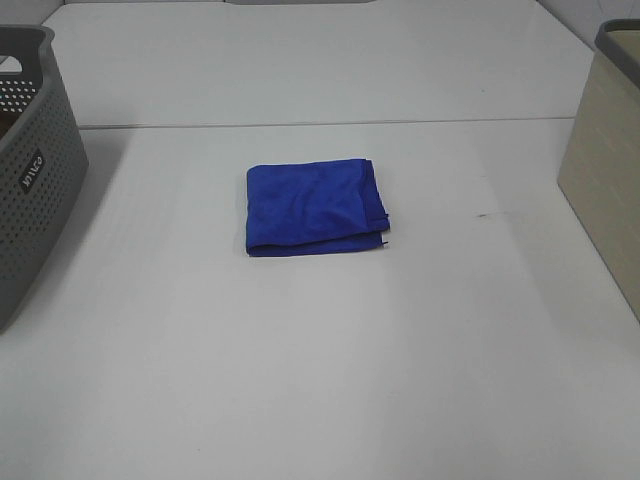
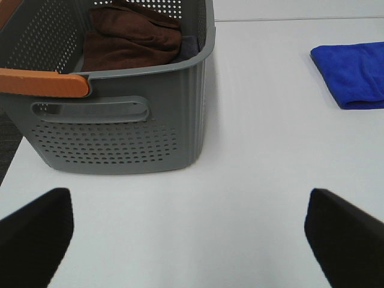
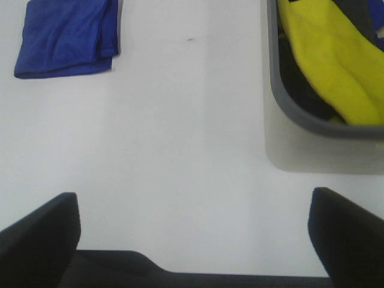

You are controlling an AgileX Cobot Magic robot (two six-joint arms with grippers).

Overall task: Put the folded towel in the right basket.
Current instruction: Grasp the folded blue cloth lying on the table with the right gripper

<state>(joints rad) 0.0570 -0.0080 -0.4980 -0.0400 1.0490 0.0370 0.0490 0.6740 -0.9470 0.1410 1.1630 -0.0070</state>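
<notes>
Blue, plush folded towel (image 1: 315,207) lies rectangular on smooth white table (image 1: 320,380).

R gripper (image 3: 192,201): fingers wide apart, above table (image 3: 192,138). Blue folded towel (image 3: 66,36) lying flat. Basket (image 3: 273,66) w/ yellow cloth (image 3: 330,60) inside, well apart from towel.

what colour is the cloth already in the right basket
The cloth is bright yellow; clearest in the right wrist view.
</notes>
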